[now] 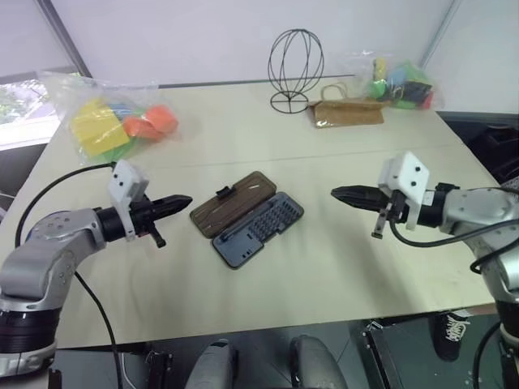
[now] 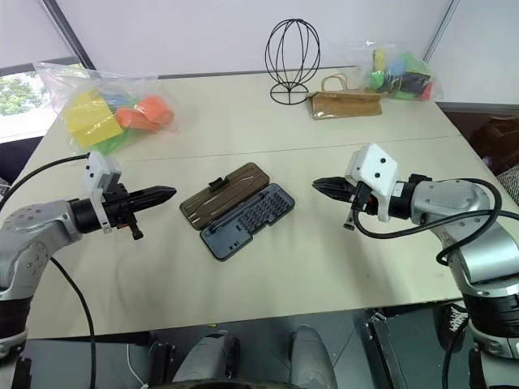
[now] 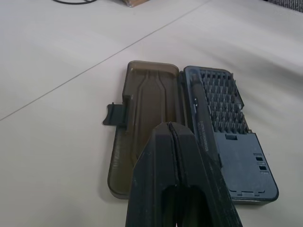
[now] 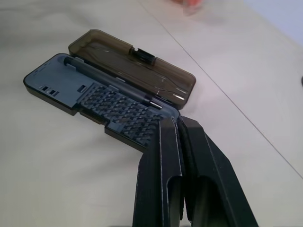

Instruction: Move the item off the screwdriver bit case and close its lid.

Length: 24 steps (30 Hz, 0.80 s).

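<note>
From the head views, the screwdriver bit case (image 1: 259,229) lies open mid-worktop (image 1: 340,275), nothing resting on it, so only closing seems left. The left tool (image 1: 185,200) and right tool (image 1: 336,193), both clenched empty, flank it, apart from it.

Left wrist view: the smoky translucent lid (image 3: 149,120) lies flat beside the tray, latch tab outward.

Right wrist view: matte grey tray, ribbed bit rows, slim driver (image 4: 111,82).

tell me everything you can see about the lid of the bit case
The lid is a smoky brown, see-through plastic panel, rectangular with rounded corners and moulded ridges inside. It lies swung fully open, flat on the table, joined along one long edge to the dark grey case. A small black latch tab sticks out from its free long edge. Nothing rests on it, and neither gripper touches it.
</note>
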Each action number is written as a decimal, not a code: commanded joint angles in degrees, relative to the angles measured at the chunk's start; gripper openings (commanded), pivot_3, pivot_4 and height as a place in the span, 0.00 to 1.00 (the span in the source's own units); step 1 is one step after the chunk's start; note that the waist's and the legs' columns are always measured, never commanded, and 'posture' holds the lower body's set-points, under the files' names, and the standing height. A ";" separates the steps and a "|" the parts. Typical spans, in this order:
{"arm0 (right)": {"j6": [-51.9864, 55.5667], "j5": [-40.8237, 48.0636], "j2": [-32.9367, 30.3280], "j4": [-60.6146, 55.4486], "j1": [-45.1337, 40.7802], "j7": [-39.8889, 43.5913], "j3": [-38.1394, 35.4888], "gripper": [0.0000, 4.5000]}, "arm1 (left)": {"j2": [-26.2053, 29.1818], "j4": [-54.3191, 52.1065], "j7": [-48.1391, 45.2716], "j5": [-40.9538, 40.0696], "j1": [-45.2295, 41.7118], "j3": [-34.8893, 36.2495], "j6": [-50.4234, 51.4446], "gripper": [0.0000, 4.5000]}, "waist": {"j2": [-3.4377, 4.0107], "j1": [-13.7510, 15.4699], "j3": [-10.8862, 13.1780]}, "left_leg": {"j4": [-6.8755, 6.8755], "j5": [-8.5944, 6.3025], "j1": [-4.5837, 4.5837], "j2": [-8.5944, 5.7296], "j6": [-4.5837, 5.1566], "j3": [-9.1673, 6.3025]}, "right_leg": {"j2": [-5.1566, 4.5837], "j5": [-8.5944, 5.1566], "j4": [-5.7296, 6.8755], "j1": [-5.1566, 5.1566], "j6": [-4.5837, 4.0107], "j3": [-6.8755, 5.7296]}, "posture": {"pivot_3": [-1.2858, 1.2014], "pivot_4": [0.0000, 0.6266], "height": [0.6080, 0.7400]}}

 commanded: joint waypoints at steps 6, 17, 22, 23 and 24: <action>-0.32 0.66 0.42 -1.46 -1.26 -0.65 -0.48 0.02 | -0.36 -2.97 1.39 -0.55 0.85 0.67 1.10 0.00 | 0.00 -0.01 0.00 | 0.00 0.00 0.00 0.00 0.00 0.00 | 0.00 0.00 0.00 -0.01 0.00 0.00 | 0.52 0.24 1.00; -0.06 0.62 0.64 -1.71 -1.30 -0.97 -0.15 0.02 | -0.43 -2.24 1.38 0.48 1.22 0.30 0.21 0.00 | 0.00 -0.01 0.00 | 0.00 0.00 0.00 0.00 0.00 0.00 | 0.00 0.00 0.00 -0.01 0.00 0.01 | 0.52 0.24 1.00; 0.24 0.81 0.84 -2.27 -1.10 -1.49 -0.15 0.02 | -1.04 -1.18 2.15 1.59 0.84 -0.09 -0.41 0.00 | 0.00 -0.01 0.00 | 0.00 0.00 0.00 0.00 0.00 0.00 | 0.00 0.00 0.00 -0.01 0.00 0.01 | 0.52 0.24 1.00; 0.27 0.81 0.86 -2.40 -1.05 -1.59 -0.14 0.02 | -1.26 -0.92 2.46 1.84 0.70 -0.12 -0.39 0.00 | 0.00 0.00 0.00 | 0.00 0.00 0.00 0.00 0.00 0.01 | 0.00 0.00 0.00 -0.01 0.00 0.01 | 0.52 0.24 1.00; 0.38 0.87 0.87 -2.51 -0.98 -1.63 -0.19 0.02 | -1.39 -0.83 2.46 1.90 0.67 -0.07 -0.37 0.00 | 0.00 0.00 0.00 | 0.00 0.00 0.00 0.00 0.00 0.00 | 0.00 0.00 0.00 -0.01 0.00 0.01 | 0.52 0.24 1.00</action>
